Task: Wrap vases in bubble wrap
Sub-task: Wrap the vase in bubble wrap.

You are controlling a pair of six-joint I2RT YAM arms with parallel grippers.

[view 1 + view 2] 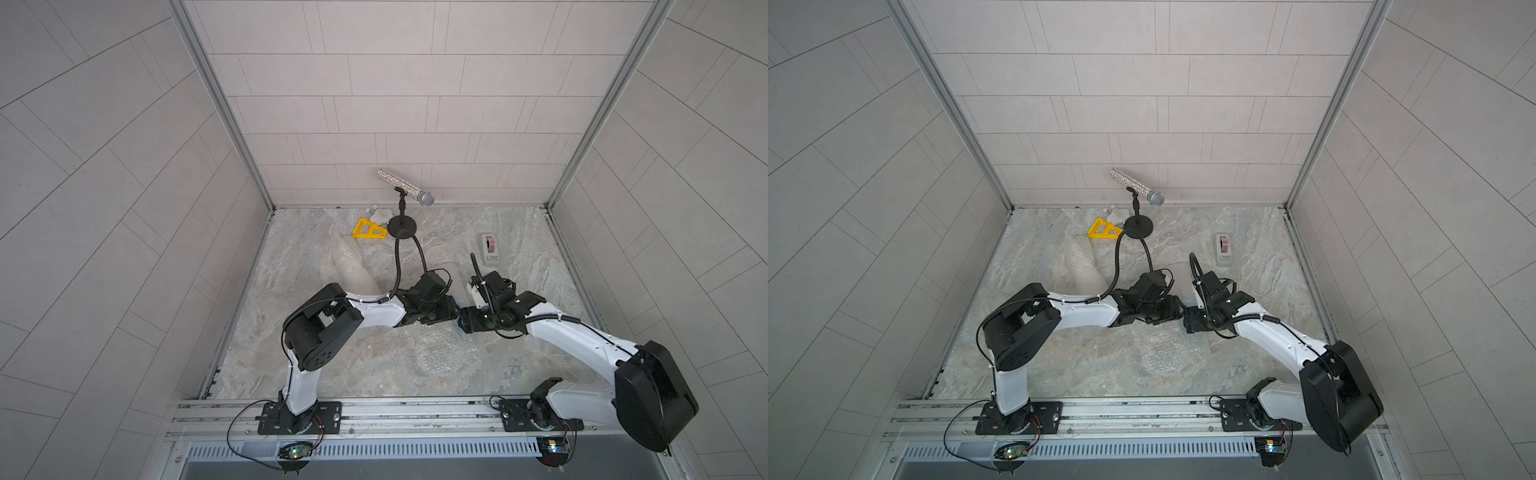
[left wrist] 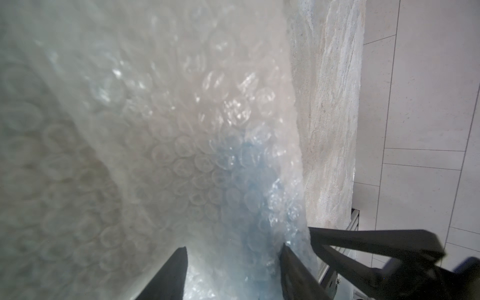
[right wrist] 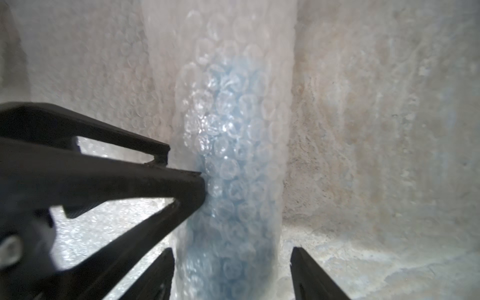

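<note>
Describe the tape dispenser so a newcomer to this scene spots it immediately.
Start at the marble tabletop and look to its right side, toward the back. The tape dispenser lies there alone, a small grey block with a reddish roll, unlike the yellow triangle and microphone grouped back left.

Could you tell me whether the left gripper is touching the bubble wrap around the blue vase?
Touching. The right wrist view shows the left gripper's fingertip pressed against the bubble wrap, no gap.

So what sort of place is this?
Likely a robot test booth, not a real room: left arm and right arm bolted to a metal rail, tile-patterned walls boxing in a marble-look tabletop.
</note>
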